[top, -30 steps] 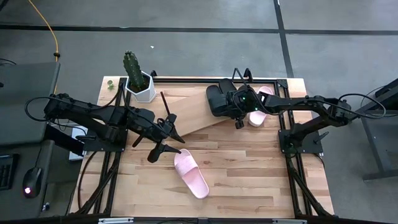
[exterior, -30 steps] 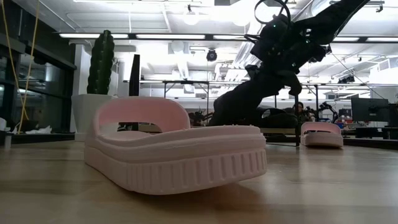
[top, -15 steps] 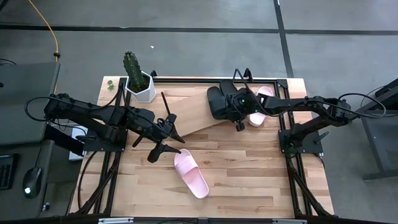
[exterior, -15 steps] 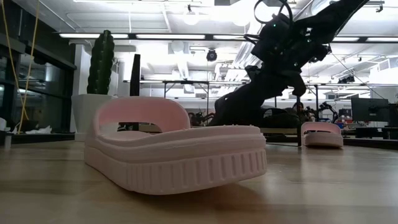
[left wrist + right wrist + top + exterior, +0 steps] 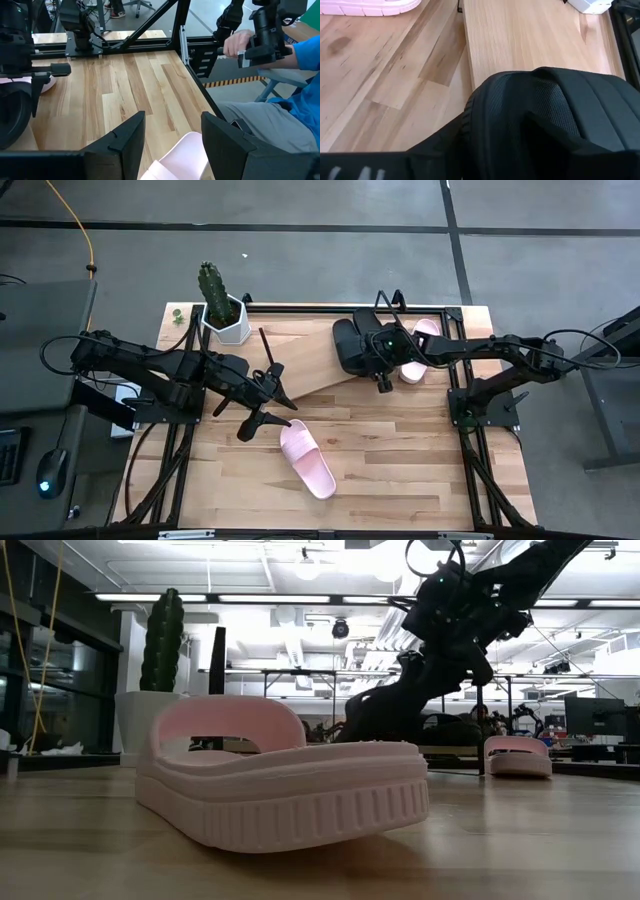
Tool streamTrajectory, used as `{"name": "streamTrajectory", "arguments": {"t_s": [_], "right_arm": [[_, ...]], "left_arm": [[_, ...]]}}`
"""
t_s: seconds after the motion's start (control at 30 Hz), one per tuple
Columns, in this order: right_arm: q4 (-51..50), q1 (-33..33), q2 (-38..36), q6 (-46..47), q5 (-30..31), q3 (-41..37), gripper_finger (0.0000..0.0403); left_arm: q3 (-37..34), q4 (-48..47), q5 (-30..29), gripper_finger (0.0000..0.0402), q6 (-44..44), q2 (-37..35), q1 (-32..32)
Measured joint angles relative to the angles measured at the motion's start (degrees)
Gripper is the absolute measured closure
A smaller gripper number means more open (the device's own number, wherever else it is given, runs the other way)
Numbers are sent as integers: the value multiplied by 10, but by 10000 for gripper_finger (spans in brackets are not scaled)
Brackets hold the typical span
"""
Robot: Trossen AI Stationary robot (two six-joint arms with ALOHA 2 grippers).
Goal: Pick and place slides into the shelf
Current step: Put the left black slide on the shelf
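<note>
A black slide lies on the right end of the shelf, a slanted light wood board at the table's far middle. It fills the lower right of my right wrist view. My right gripper hangs close over the slide's right side; whether it touches the slide cannot be told. One pink slide lies sole down near the table's middle, just right of my open left gripper, and shows below its fingers. Another pink slide lies under my right arm.
A cactus in a white pot stands at the table's far left corner, next to the shelf. Bare wood lies along the near edge. Beyond the table's near edge a person sits, with a hand on a control arm.
My right gripper has rolled a little where it hangs over the black slide. The slide has turned slightly on the shelf, its left end toward the table's near side. My left arm has kept still.
</note>
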Motion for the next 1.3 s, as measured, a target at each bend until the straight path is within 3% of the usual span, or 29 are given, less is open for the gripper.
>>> {"name": "streamTrajectory", "arguments": {"t_s": [0.53,0.87,1.07,1.3], "right_arm": [[-21,0,0,88,-24,1,210],[-39,0,0,92,-25,11,210],[-120,0,0,84,-19,45,210],[-140,16,0,88,23,48,210]], "left_arm": [[0,0,0,224,0,0,0],[0,0,0,224,0,0,0],[0,-5,0,224,0,0,0],[0,-5,0,224,0,0,0]]}}
